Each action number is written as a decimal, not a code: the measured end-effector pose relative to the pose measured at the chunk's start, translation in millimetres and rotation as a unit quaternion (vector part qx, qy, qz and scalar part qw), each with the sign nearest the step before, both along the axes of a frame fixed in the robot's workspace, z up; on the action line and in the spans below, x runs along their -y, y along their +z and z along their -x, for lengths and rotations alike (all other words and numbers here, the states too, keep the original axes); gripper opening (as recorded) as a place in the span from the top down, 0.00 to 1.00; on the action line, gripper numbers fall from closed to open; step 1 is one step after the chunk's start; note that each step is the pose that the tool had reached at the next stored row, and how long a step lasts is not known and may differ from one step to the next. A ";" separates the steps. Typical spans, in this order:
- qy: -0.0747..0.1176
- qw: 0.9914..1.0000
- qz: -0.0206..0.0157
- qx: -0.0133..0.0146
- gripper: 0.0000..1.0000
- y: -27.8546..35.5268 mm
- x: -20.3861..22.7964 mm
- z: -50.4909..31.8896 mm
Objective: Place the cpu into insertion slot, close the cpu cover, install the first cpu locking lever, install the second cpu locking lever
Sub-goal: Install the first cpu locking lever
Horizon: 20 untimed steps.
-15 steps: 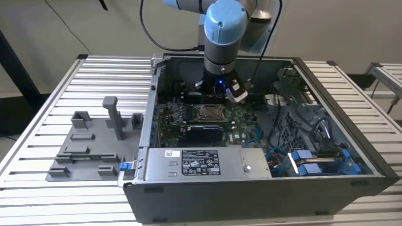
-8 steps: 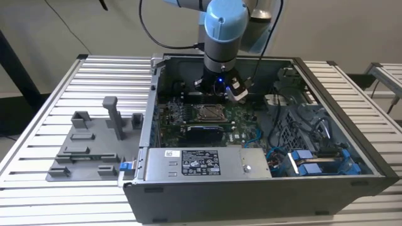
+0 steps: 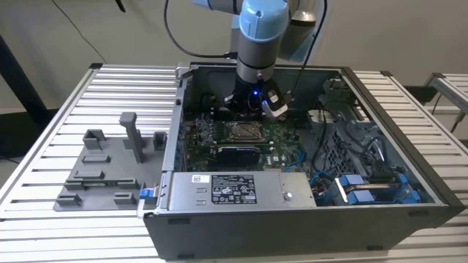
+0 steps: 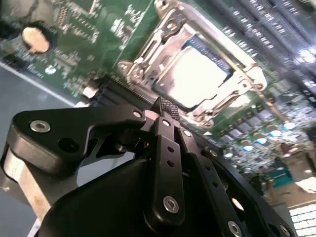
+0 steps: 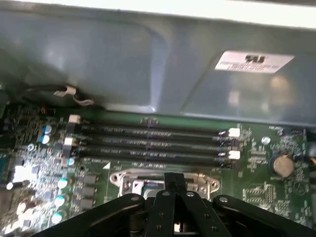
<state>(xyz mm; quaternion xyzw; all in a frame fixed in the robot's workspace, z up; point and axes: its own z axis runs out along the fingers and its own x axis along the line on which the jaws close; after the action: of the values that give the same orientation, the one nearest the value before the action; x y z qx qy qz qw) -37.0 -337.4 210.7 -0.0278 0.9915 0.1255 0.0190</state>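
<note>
A blue and grey robot arm reaches down into an open computer case (image 3: pixel 409 216) lying on a slatted desk (image 3: pixel 66 98). Its black jaws (image 4: pixel 165 109) are pressed together, holding nothing, just beside the insertion slot (image 4: pixel 148 54) on the green circuit board (image 4: pixel 98 29). The cpu (image 4: pixel 200 74) sits in the slot, and the silver cpu cover (image 4: pixel 247 69) is closed around it.

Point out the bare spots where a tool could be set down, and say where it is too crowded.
Free: the ribbed white table on the exterior view's left, beyond the grey plastic fixture tray, and its strip on the exterior view's right. Crowded: the open grey computer case, where the black gripper hangs over the silver-rimmed square socket.
</note>
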 end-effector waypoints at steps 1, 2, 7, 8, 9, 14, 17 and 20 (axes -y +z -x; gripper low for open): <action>0.000 1.000 0.007 -0.003 0.89 0.0 0.0 0.2; 0.000 1.000 0.014 -0.006 0.89 0.0 0.0 0.5; 0.000 1.000 0.026 -0.017 0.89 0.5 0.1 0.8; 0.000 0.999 0.026 -0.018 0.89 1.5 0.1 0.9; 0.000 0.999 0.026 -0.019 0.89 3.0 0.1 0.9; 0.000 0.999 0.027 -0.024 0.89 12.0 0.1 0.8; 0.000 0.999 0.027 -0.028 0.89 16.8 0.1 0.8; 0.001 0.999 0.027 -0.031 0.89 22.5 0.1 0.8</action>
<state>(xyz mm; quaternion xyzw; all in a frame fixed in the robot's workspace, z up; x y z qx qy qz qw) -37.8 -337.5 233.2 -0.0248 0.9946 0.0996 -0.0130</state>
